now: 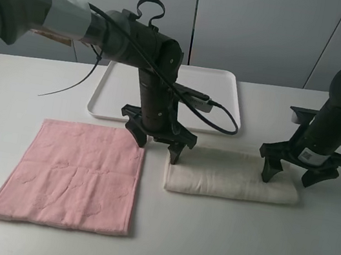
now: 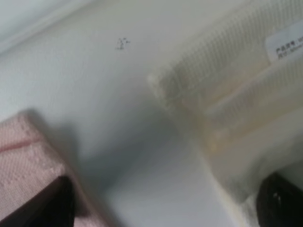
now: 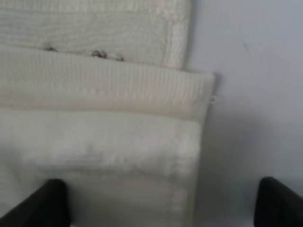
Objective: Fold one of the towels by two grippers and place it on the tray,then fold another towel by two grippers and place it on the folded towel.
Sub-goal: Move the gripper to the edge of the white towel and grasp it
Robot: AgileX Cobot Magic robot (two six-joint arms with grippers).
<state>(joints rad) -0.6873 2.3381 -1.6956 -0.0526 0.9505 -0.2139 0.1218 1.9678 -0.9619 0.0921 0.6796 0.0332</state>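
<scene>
The cream towel (image 1: 231, 175) lies folded into a long strip on the table in front of the tray (image 1: 226, 88). The pink towel (image 1: 70, 176) lies flat to its left. My left gripper (image 1: 157, 146) is open and low over the gap between the towels. In the left wrist view, the left gripper (image 2: 165, 213) has one finger (image 2: 52, 208) by the pink towel (image 2: 23, 161) corner and the other at the cream towel (image 2: 236, 94) end. My right gripper (image 1: 290, 177) is open at the strip's right end. Seen from the right wrist, the right gripper (image 3: 163, 208) straddles the cream towel (image 3: 94, 118) edge.
The white tray stands at the back middle, partly hidden by the left arm and its cables (image 1: 218, 116). A small white label (image 2: 286, 45) shows on the cream towel. Bare table runs along the front and right of the towels.
</scene>
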